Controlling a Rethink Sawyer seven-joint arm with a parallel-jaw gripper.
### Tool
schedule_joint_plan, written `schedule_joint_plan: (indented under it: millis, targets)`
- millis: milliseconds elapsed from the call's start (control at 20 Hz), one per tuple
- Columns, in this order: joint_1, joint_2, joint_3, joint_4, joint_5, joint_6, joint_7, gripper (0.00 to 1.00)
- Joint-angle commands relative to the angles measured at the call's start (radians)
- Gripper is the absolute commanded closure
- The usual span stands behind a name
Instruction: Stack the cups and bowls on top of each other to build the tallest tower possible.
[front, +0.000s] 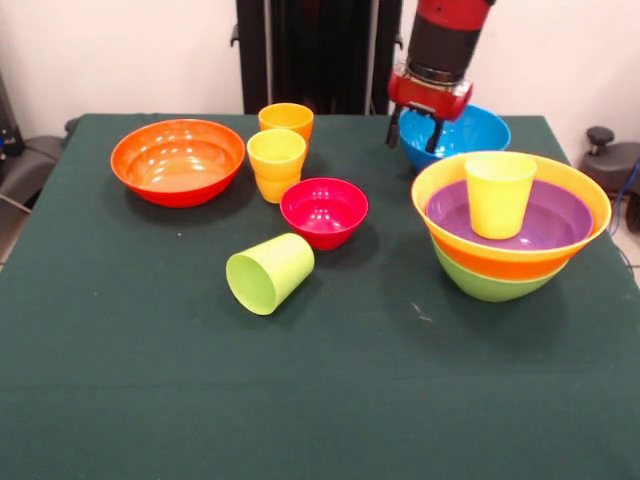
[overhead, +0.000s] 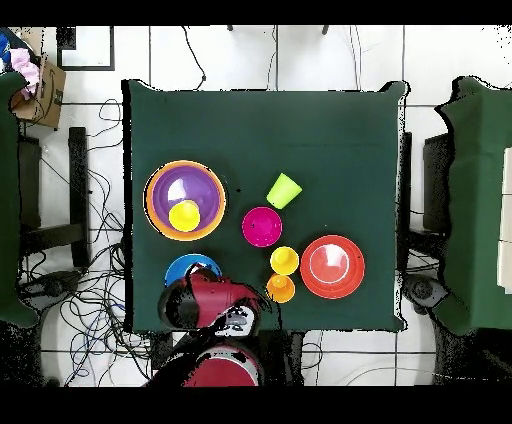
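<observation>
1. The gripper (front: 415, 133) hangs at the upper right of the front view, over the left rim of the blue bowl (front: 470, 130). Its two dark fingers point down, spread apart, with the bowl's rim between them.
2. Judging by that position, the step in hand is picking up the blue bowl. To do it well, one finger should drop inside the rim and one outside, pinching the wall squarely before lifting; the glossy plastic looks slippery, so a shallow bite could let the bowl swing or slide out.
3. The tower (front: 510, 245) stands at the right of the front view: a lime green bowl at the bottom, an orange one in it, then a purple one, with a yellow cup (front: 498, 193) upright inside. That cup would probably have to come out before another bowl nests.
4. Still loose left of centre: a large orange bowl (front: 178, 160), a small magenta bowl (front: 323, 211), yellow (front: 276, 163) and orange cups (front: 286, 119) touching, and a green cup (front: 269, 272) on its side.
</observation>
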Motion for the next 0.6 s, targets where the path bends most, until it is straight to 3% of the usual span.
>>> schedule_joint_plan:
  millis: [50, 350, 450, 500, 600]
  targets:
    - [0.040, 0.021, 0.117, -0.039, 0.072, 0.022, 0.164, 0.00]
    - [0.055, 0.074, 0.093, -0.068, 0.077, -0.026, 0.151, 0.00]
    - [0.097, 0.086, 0.050, -0.083, 0.088, -0.034, 0.153, 0.00]
    - [0.117, 0.092, 0.028, -0.091, 0.093, -0.039, 0.154, 1.00]
    - [0.132, 0.099, 0.013, -0.097, 0.097, -0.034, 0.152, 1.00]
